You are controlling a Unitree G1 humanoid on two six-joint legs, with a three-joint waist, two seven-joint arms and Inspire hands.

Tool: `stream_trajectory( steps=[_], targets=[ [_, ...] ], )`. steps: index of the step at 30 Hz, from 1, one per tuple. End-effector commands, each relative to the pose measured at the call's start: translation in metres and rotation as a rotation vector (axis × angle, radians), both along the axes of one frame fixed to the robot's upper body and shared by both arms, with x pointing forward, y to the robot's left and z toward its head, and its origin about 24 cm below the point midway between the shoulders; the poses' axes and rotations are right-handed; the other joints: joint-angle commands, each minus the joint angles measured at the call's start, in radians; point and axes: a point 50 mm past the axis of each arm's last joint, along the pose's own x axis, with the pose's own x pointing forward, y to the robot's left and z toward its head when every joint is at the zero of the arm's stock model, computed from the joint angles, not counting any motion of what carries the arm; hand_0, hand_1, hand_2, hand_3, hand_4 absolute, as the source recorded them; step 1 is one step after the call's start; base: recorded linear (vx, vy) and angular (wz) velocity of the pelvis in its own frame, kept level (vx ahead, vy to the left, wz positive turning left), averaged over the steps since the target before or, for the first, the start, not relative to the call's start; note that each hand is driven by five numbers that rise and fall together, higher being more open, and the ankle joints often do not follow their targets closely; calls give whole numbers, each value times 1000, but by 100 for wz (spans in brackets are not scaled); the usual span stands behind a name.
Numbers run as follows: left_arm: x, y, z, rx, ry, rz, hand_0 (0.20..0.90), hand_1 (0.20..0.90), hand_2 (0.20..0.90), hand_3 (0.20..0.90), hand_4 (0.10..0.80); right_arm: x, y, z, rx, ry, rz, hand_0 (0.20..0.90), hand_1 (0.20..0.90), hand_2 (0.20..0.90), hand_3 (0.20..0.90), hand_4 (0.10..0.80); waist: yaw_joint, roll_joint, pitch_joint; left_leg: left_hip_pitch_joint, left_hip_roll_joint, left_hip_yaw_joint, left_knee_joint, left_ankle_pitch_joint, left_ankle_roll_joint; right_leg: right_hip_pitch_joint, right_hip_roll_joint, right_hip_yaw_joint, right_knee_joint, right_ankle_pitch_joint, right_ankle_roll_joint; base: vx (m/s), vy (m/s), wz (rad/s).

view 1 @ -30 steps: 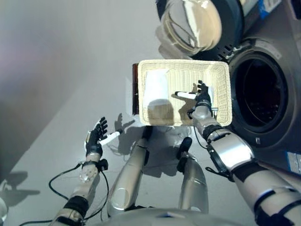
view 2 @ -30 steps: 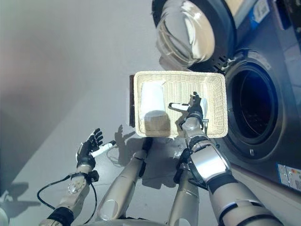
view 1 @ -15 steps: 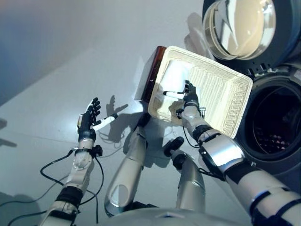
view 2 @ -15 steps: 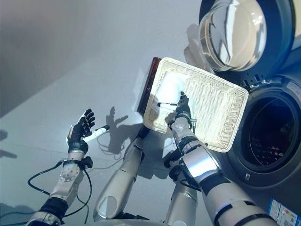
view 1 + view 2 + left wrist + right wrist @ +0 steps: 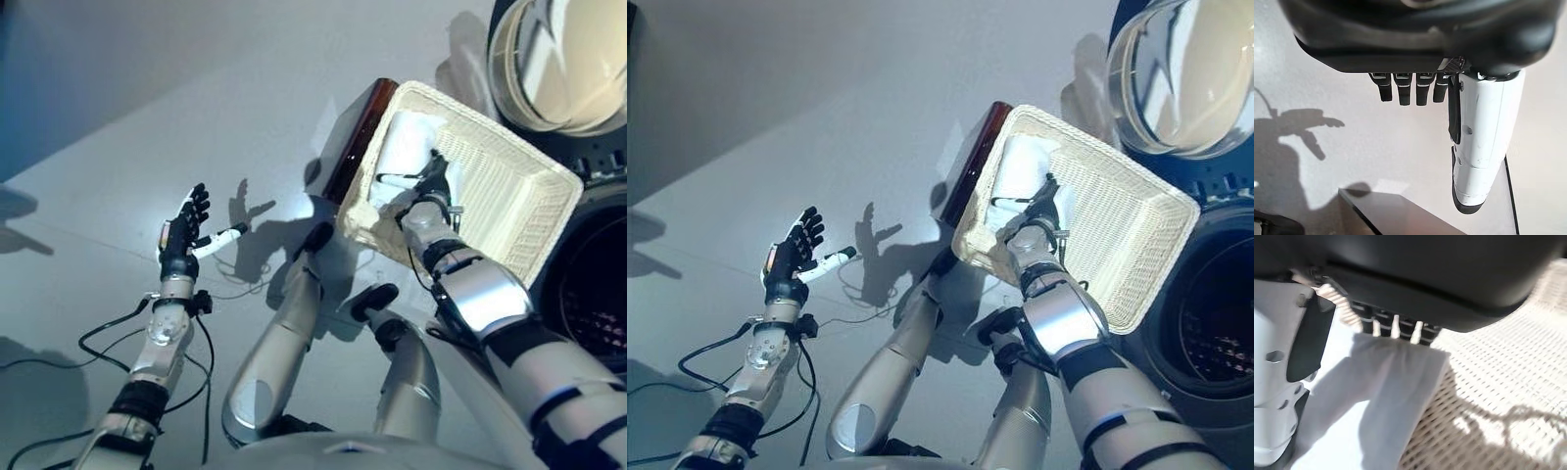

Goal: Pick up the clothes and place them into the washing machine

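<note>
A white cloth [image 5: 407,137] lies at the left end of the shallow wicker basket [image 5: 505,201], which rests on a low dark brown box [image 5: 358,127]. My right hand [image 5: 431,191] is open over the basket, its fingers straight and lying on the cloth's edge, its white-covered thumb spread out to the side. In the right wrist view the fingers [image 5: 1396,328] rest on the cloth [image 5: 1386,396] over the basket weave [image 5: 1498,362]. My left hand [image 5: 181,240] is open and empty, held over the floor at the left. It also shows in the left wrist view [image 5: 1425,34].
The washing machine's dark drum opening [image 5: 598,294] is at the right, just past the basket. Its round glass door [image 5: 563,49] stands open at the upper right. Grey floor [image 5: 147,117] spreads out to the left.
The camera has swung, so the whole scene has shifted. My right hand has moved across the basket from its right part onto the white cloth. The left hand stays open.
</note>
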Motion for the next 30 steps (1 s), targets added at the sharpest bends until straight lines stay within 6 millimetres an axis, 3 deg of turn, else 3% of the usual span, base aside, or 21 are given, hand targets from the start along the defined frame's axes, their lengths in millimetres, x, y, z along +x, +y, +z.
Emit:
stream_trajectory(
  steps=[1, 6, 19, 24, 25, 27, 30],
  targets=[
    [4, -4, 24, 16, -145, -4, 900, 900, 900, 900, 800, 13, 9, 30, -85, -73, 97, 200, 200, 200, 200, 300, 49, 101, 9, -58, -47, 67, -22, -24, 18, 25, 27, 12, -4, -53, -6, 21, 31, 0],
    [1, -7, 15, 12, -107, -4, 900, 900, 900, 900, 800, 13, 9, 29, -108, -63, 98, 200, 200, 200, 200, 300, 43, 104, 12, -57, -46, 73, -23, -24, 20, 22, 25, 24, -4, -51, -6, 13, 8, -4],
    [-12, -5, -9, 45, 1, -16, 900, 900, 900, 900, 800, 1, -21, 14, -100, -33, -5, 200, 200, 200, 200, 300, -10, 93, -12, 10, -22, 104, -53, -24, 20, 78, 41, 58, -64, -18, 1, -2, -4, -5],
    [-23, -1, -27, 55, 83, -23, 900, 900, 900, 900, 800, -8, -43, 5, 207, -165, -107, 200, 200, 200, 200, 300, -46, 91, -42, 61, -8, 123, -80, -24, 22, 121, 53, 83, -109, -4, 5, -3, -7, -9],
    [-24, -2, -29, 50, 92, -24, 900, 900, 900, 900, 800, -9, -39, 2, 343, -232, -109, 200, 200, 200, 200, 300, -59, 92, -45, 66, -5, 131, -80, -26, 24, 128, 55, 92, -119, 1, 6, -7, 8, -11],
    [-27, -1, -33, 47, 111, -28, 900, 900, 900, 900, 800, -15, -46, -8, 391, -230, -133, 200, 200, 200, 200, 300, -62, 93, -50, 74, -2, 138, -79, -27, 24, 137, 56, 95, -128, 4, 7, -14, 19, -18],
    [-34, -2, -48, 35, 182, -38, 900, 900, 900, 900, 800, -24, -54, -19, 683, -391, -214, 200, 200, 200, 200, 300, -94, 111, -64, 105, 5, 160, -94, -27, 25, 163, 61, 112, -159, 14, 12, -17, 37, -23]
  ],
)
